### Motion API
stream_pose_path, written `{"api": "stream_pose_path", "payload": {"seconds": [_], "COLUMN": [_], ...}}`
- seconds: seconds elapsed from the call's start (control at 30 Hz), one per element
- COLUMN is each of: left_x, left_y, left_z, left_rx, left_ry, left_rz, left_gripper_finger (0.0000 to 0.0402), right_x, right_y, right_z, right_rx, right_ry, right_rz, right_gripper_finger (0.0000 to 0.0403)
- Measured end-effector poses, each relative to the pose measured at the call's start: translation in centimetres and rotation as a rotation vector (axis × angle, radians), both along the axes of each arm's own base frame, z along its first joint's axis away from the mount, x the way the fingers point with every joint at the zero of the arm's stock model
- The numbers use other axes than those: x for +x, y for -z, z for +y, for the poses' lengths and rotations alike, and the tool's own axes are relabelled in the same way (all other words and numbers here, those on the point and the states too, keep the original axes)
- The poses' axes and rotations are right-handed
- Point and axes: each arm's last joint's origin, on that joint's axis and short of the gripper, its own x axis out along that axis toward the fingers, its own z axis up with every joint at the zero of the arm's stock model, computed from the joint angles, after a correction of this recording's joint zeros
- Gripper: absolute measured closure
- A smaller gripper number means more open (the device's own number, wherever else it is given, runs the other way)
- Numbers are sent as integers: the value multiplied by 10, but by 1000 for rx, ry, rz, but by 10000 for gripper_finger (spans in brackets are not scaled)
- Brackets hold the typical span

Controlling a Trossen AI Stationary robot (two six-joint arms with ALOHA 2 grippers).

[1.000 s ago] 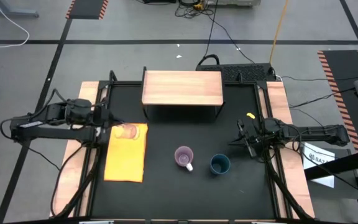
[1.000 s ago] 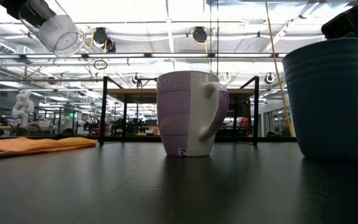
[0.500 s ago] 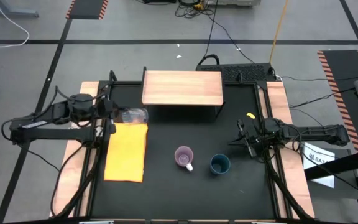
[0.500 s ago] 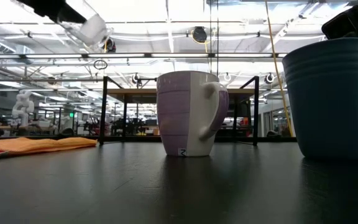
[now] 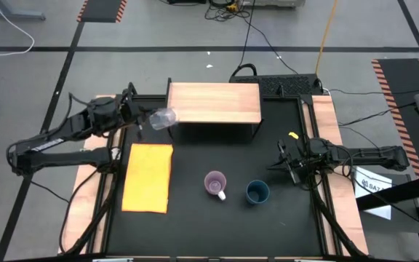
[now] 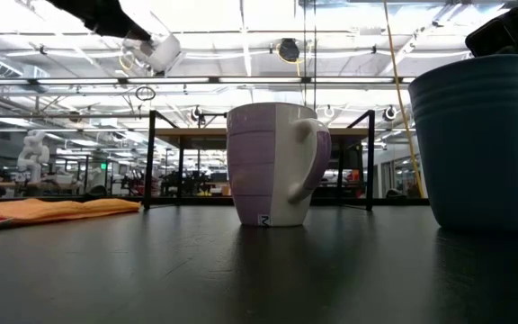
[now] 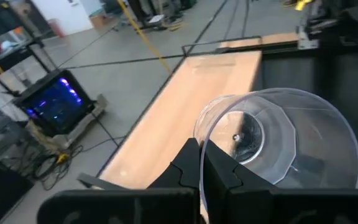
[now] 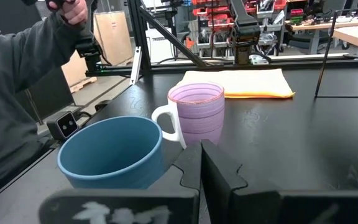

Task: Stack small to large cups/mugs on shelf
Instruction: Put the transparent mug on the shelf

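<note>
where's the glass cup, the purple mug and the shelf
glass cup [image 5: 163,117], high view, on its clear side wall
purple mug [image 5: 214,183], high view, on its rim
shelf [image 5: 213,102], high view, on the bare middle of its wooden top

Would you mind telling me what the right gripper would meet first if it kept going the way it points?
Probably the light purple mug, directly ahead of the shut right gripper; the dark teal-blue cup stands off to the left, though depth is uncertain.
</note>
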Motion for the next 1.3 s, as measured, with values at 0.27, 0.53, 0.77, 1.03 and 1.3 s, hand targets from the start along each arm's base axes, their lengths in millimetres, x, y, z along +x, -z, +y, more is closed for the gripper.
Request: {"api": "stream_pose_path", "payload": {"seconds": [0.27, 0.53, 0.77, 1.03, 1.3], "left_x": [10, 35, 55, 58, 66], "left_y": [-31, -53, -58, -66, -87], "left_z": [14, 34, 52, 72, 89], "left_rx": [14, -28, -43, -48, -120], "left_ry": [-13, -7, -34, -69, -76], "left_rz": [-30, 22, 74, 99, 183], "left_gripper_finger": [401, 401, 401, 401, 401], "right_x": [0, 0, 0, 0, 0], "right_y": [0, 0, 0, 0, 0], "right_z": [0, 0, 0, 0, 0], "right_rx": [0, -22, -22, -16, -15], "right_ry": [0, -2, -2, -2, -1], "right_rz": [0, -6, -6, -4, -3], "right_gripper_finger": [403, 403, 403, 403, 403]}}
